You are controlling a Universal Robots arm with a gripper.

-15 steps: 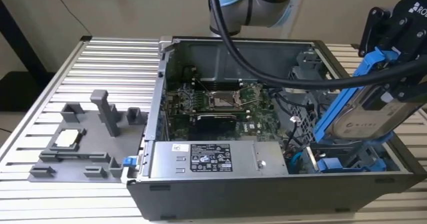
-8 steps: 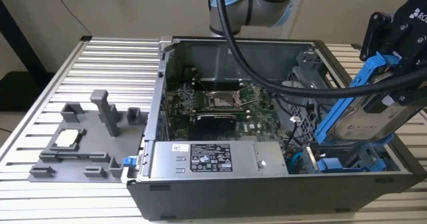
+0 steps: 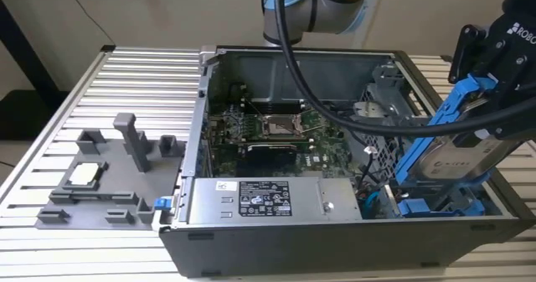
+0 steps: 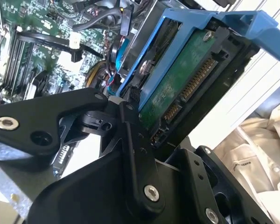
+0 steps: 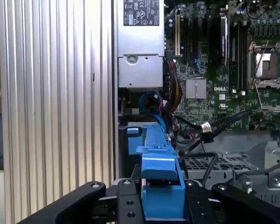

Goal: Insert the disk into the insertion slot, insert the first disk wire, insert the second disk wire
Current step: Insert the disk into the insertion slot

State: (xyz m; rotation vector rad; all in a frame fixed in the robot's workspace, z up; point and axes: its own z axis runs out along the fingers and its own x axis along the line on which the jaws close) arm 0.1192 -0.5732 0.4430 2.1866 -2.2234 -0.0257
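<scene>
My gripper (image 3: 484, 115) is shut on the disk (image 3: 452, 157), a silver-grey drive in a blue carrier (image 3: 459, 100). The disk hangs tilted, with its lower end dipping into the insertion slot (image 3: 378, 149), the perforated grey bay at the exterior view's right end of the open computer case. In the second wrist view, the disk's green underside and connector (image 4: 186, 88) show between the black fingers (image 4: 130, 135). In the first wrist view, the carrier's blue tab (image 5: 161, 179) sits in the gripper (image 5: 161, 207), above the perforated bay (image 5: 214, 163). A blue wire (image 5: 151, 100) and a black wire with a white plug (image 5: 206, 132) lie loose beside the bay.
The case holds a green motherboard (image 3: 277, 131) and a grey power-supply box (image 3: 263, 200) along its near wall. A grey fixture plate (image 3: 100, 175) with upright blocks stands on the slatted metal table (image 3: 134, 81) at the exterior view's left. A thick black arm cable (image 3: 335, 115) crosses above the case.
</scene>
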